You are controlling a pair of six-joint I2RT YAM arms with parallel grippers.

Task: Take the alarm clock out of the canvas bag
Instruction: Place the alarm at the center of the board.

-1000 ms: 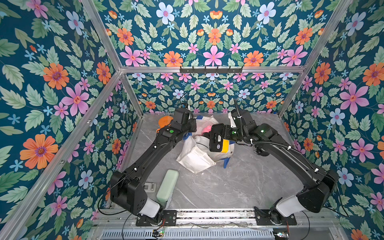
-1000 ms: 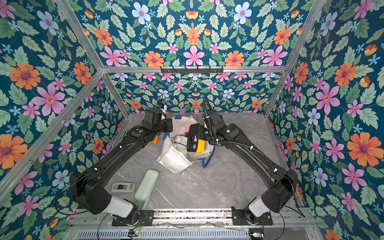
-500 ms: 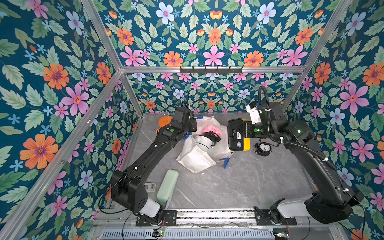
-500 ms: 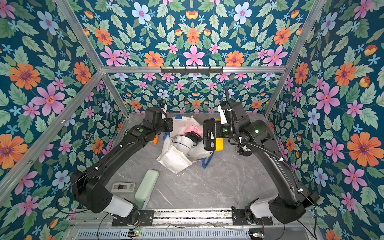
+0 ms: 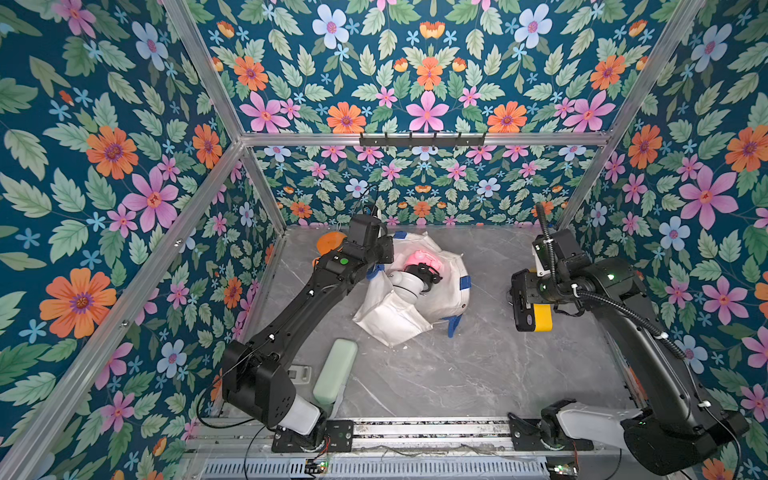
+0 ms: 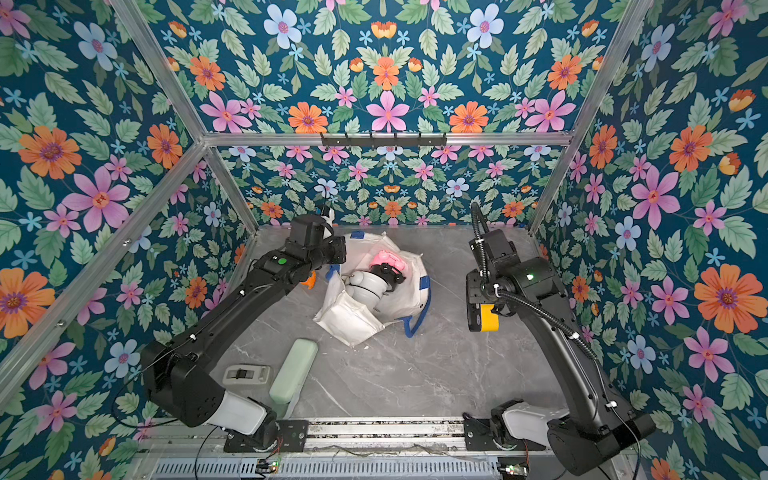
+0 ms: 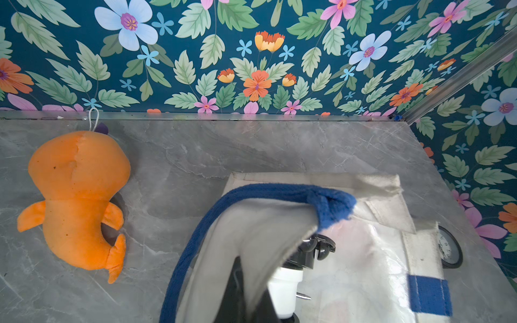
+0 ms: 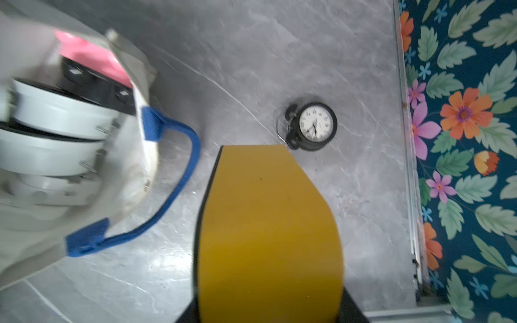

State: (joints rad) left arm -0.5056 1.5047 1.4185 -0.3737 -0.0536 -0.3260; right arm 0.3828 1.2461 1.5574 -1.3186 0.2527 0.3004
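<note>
Right claw [image 5: 525,308] swings off the canvas bag [image 5: 444,291], gape unclear; left claw [image 7: 240,282], clamped on it, may tip it onto the alarm clock [image 8: 316,127].

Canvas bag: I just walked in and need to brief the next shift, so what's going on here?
The left fingers are shut on the rim of the canvas bag, holding it open. The alarm clock lies on the table, outside the bag, just past the right fingers. A pink item and a white container sit inside the bag.
</note>
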